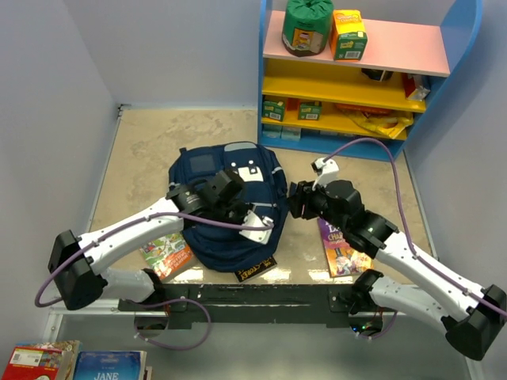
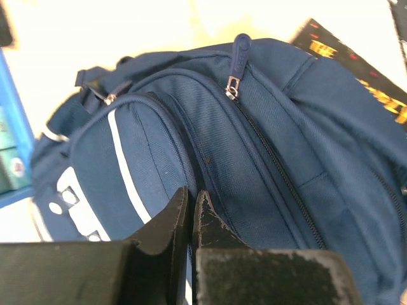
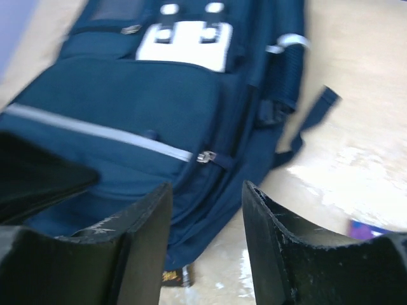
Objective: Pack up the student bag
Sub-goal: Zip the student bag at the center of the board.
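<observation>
The student bag (image 1: 230, 198) lies flat in the middle of the table: navy, with white patches and a light square patch. My left gripper (image 1: 238, 210) rests on its near half. In the left wrist view its fingertips (image 2: 191, 194) are pressed together at a fold of the navy fabric (image 2: 267, 165), pinching it. A zip pull (image 2: 240, 54) stands at the top of a closed zip. My right gripper (image 1: 291, 199) hangs at the bag's right edge, open, with nothing between its fingers (image 3: 206, 187). Just beyond its tips lies a silver zip pull (image 3: 205, 156).
A black book (image 1: 257, 271) sticks out from under the bag's near edge. A colourful book (image 1: 166, 255) lies under the left arm and a purple one (image 1: 341, 245) under the right arm. A blue shelf unit (image 1: 356, 79) with boxes stands at the back right.
</observation>
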